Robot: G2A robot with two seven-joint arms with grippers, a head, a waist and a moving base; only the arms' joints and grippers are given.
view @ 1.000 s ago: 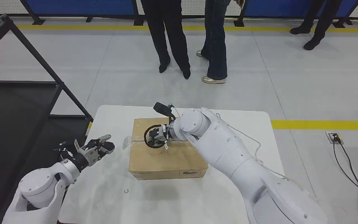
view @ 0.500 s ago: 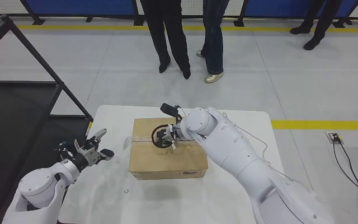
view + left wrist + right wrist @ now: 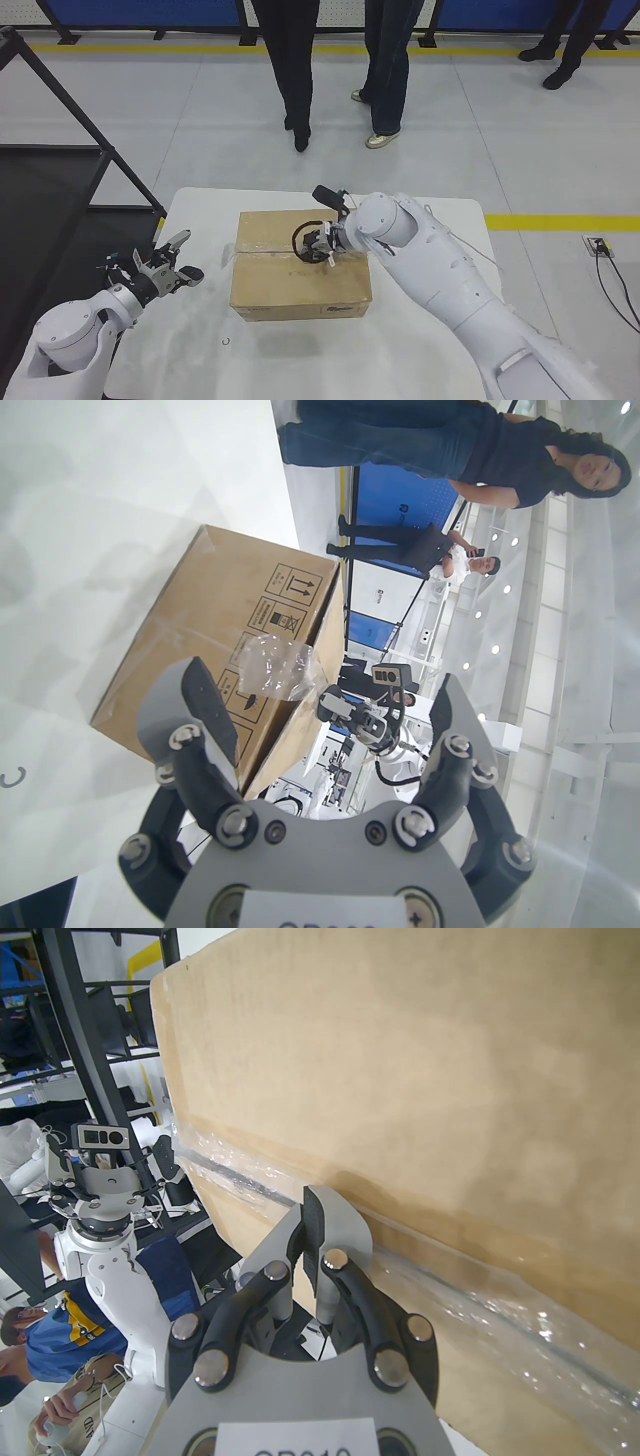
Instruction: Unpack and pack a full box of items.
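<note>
Box (image 3: 300, 272) on counter (image 3: 400, 340), centre; flaps closed & taped, contents hidden. R gripper (image 3: 318, 247) on box top by tape seam (image 3: 450, 1288), jaws pinched together. L gripper (image 3: 185, 262) near box's end, jaws wide, empty.

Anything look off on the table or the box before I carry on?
Two small things. A crumpled flap of clear tape sticks out loose from the box's end facing the left gripper. A small open ring lies loose on the table on the robot's side of the box.
</note>
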